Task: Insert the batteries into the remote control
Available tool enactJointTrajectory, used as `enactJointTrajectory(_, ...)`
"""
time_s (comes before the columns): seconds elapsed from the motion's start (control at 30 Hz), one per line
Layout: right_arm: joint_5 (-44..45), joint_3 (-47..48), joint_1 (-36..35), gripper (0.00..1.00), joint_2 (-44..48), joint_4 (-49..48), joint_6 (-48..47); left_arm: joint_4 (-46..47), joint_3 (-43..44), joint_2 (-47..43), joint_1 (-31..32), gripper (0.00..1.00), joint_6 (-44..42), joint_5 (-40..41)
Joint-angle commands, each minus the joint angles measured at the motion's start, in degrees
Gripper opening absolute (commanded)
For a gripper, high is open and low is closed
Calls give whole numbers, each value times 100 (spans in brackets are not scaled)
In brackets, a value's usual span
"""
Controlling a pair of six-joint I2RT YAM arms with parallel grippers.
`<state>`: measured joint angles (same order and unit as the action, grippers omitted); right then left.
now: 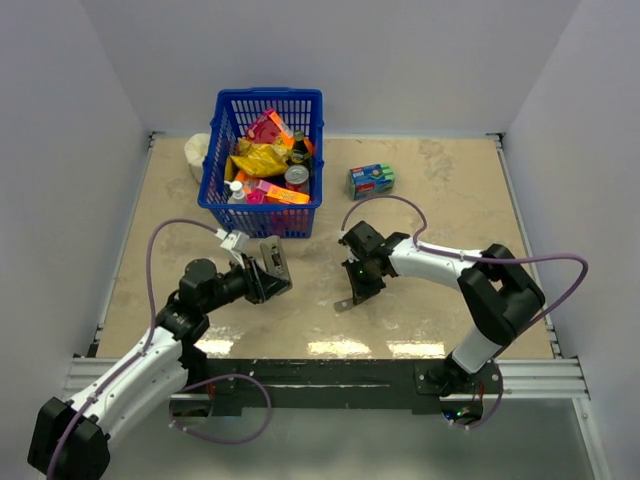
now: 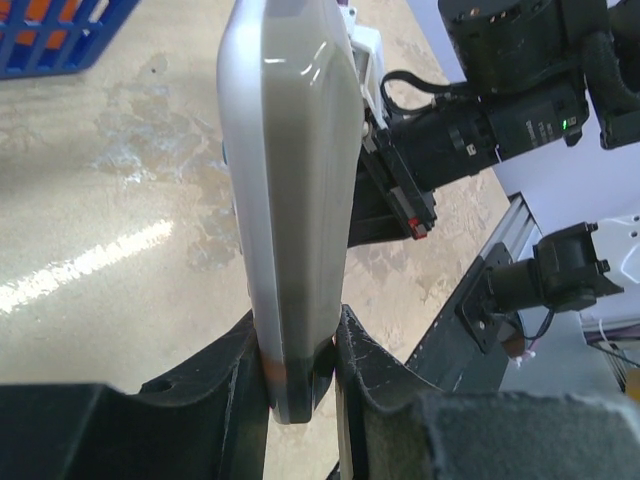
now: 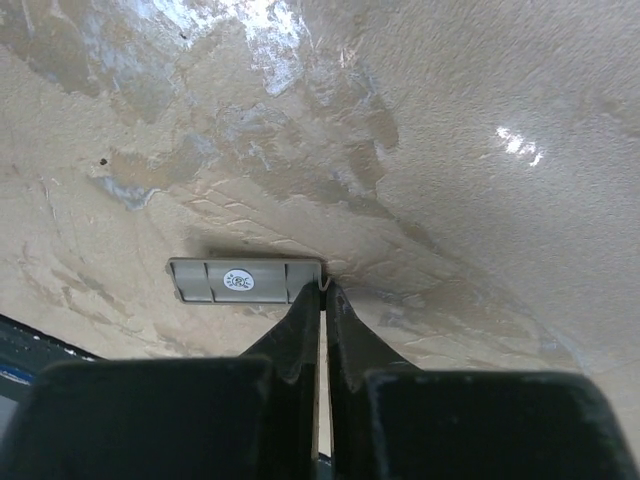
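I have the remote control clamped by one end in the left gripper, held above the table left of centre. To its right, my right gripper is closed. Its tips touch the end of a small grey cover lying flat.

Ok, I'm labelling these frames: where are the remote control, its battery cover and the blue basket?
remote control (image 2: 298, 200): left wrist view, mid-length of its grey face.
battery cover (image 3: 240, 281): right wrist view, its round sticker.
blue basket (image 1: 262, 220): top external view, its near wall.
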<state>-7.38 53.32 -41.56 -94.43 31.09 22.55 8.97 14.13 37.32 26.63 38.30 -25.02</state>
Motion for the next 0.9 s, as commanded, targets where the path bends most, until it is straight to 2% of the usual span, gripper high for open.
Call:
enactJointTrajectory(0.0,140,-59,8,0,275,-156,22,254,230,214,-27,0,-130,-565)
enactJointTrajectory(0.27,667,-59,8,0,1128,-138,-136,9,616,1153,61,0,-340,-1769)
enactJointTrajectory(0.47,1290,-163,16,0,2399,-446,-338,-282,1056,2040,1071,0,-596,-1638)
enactJointTrajectory(0.53,1754,-216,8,0,2779,-542,-338,-203,1118,2314,1299,0,-526,-1603)
enactJointTrajectory(0.73,2793,-585,16,0,4230,-805,-260,113,1408,3359,1528,3,-350,-1637)
enactJointTrajectory(0.87,2952,-875,16,0,4960,-1096,-242,104,1960,4528,1933,5,-543,-1770)
